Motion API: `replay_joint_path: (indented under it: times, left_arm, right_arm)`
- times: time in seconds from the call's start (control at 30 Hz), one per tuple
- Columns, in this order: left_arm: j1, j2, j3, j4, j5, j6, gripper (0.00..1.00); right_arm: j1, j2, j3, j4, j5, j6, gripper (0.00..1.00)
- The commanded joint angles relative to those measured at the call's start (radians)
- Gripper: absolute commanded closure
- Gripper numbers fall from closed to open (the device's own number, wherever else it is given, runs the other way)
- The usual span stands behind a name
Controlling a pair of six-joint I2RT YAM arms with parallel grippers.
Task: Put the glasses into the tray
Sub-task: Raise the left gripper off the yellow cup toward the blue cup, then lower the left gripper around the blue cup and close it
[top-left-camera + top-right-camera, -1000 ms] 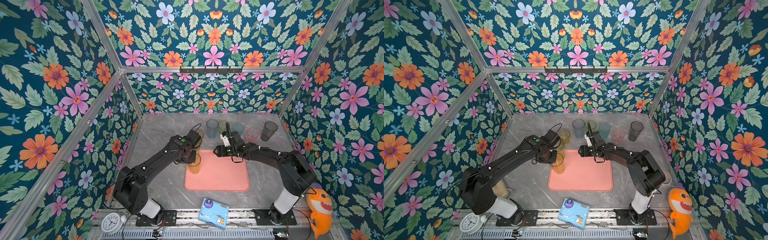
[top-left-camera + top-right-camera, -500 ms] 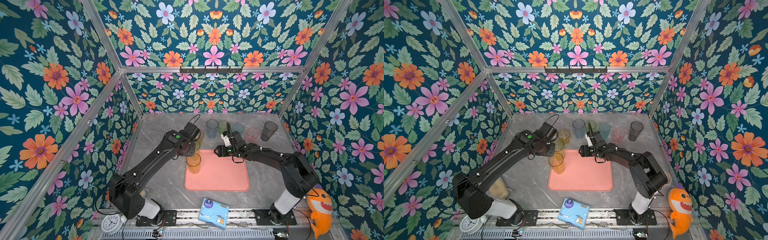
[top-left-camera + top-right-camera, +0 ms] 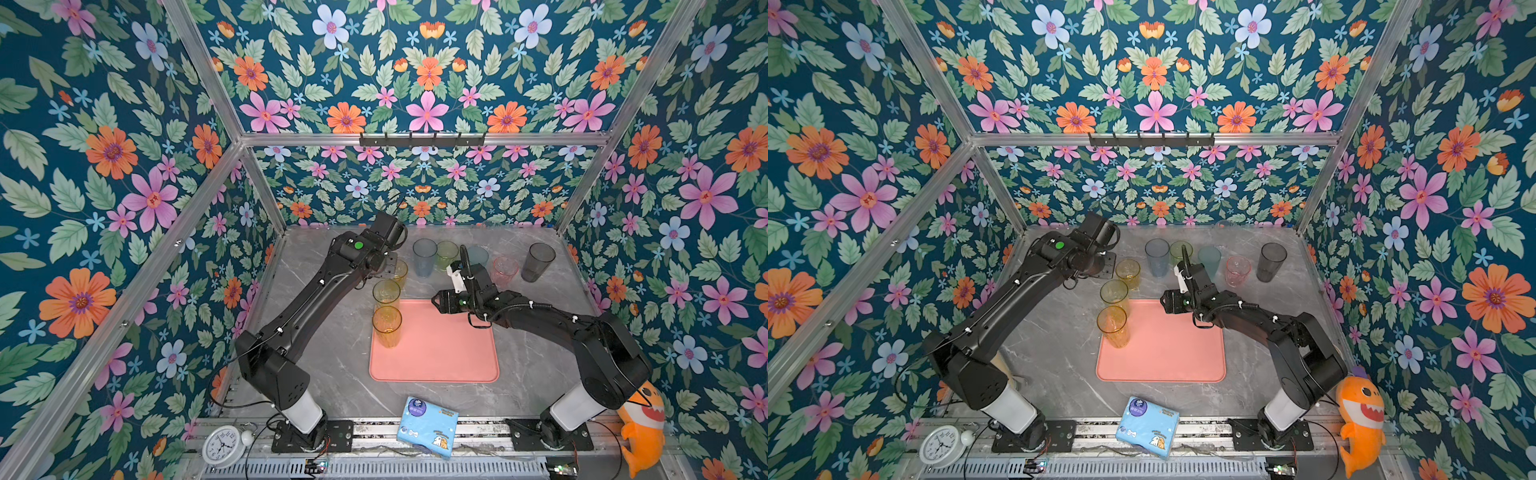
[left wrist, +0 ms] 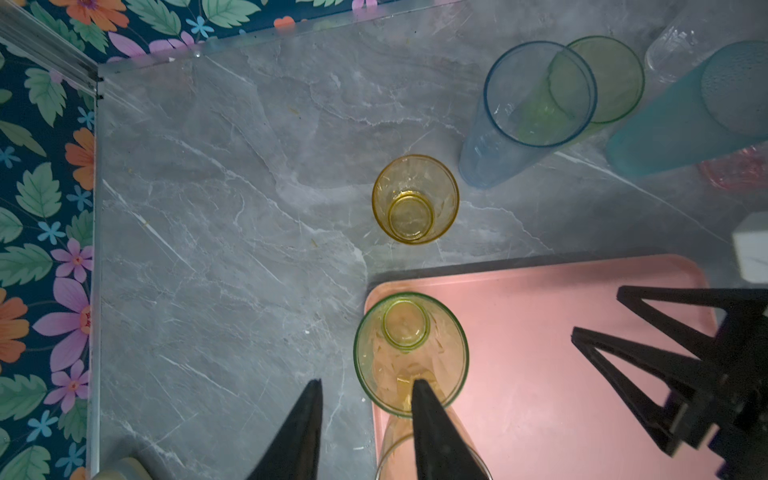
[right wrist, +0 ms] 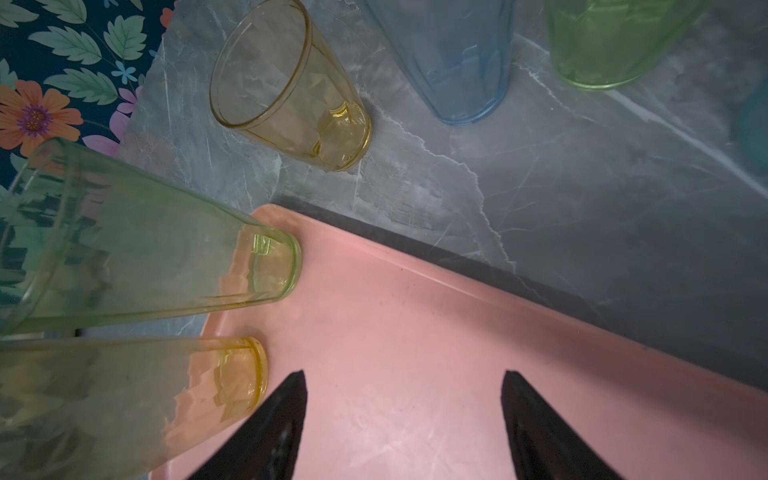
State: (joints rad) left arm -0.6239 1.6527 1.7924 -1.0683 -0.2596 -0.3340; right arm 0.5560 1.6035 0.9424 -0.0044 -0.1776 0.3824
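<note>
The left claw [image 4: 368, 382] has released the amber glass [image 3: 387, 330] and lifted away, spread and empty, seemingly clear of any rim. That glass now stands in the tray [image 3: 449, 353] beside the yellow-green glass [image 3: 386, 293]. The right claw [image 5: 404, 374] hovers spread and empty.

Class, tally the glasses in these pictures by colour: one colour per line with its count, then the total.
amber glasses: 2
yellow-green glass: 1
blue-grey glass: 1
green glass: 1
teal glass: 1
pink glass: 1
dark grey glass: 1
clear glass: 1
Total: 9
</note>
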Motion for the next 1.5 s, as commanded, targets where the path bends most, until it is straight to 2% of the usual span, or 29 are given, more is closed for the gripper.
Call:
replay_joint_path:
  times: [0.0,0.33,0.63,0.83,1.1,1.27,1.47]
  left_arm:
    - [0.017,0.028,0.041,0.032,0.004,0.042,0.61]
    - [0.071,0.106,0.144,0.076,0.079,0.059,0.61]
    - [0.082,0.162,0.209,0.133,0.142,0.073,0.56]
    - [0.084,0.207,0.224,0.215,0.223,0.085,0.53]
    - [0.084,0.317,0.297,0.259,0.234,0.080,0.53]
    - [0.084,0.381,0.325,0.271,0.186,0.058,0.50]
    - [0.083,0.449,0.342,0.294,0.198,0.045,0.46]
  right_arm:
    - [0.001,-0.014,-0.007,0.033,0.027,-0.011,0.25]
    - [0.000,-0.032,-0.022,0.043,0.043,-0.012,0.25]
    - [0.000,-0.041,-0.034,0.058,0.046,-0.010,0.25]
    - [0.001,-0.042,-0.034,0.058,0.047,-0.011,0.25]
    - [0.001,-0.043,-0.032,0.052,0.055,-0.011,0.25]
    - [0.001,-0.043,-0.032,0.053,0.055,-0.011,0.25]
    - [0.001,-0.028,-0.014,0.032,0.052,-0.010,0.25]
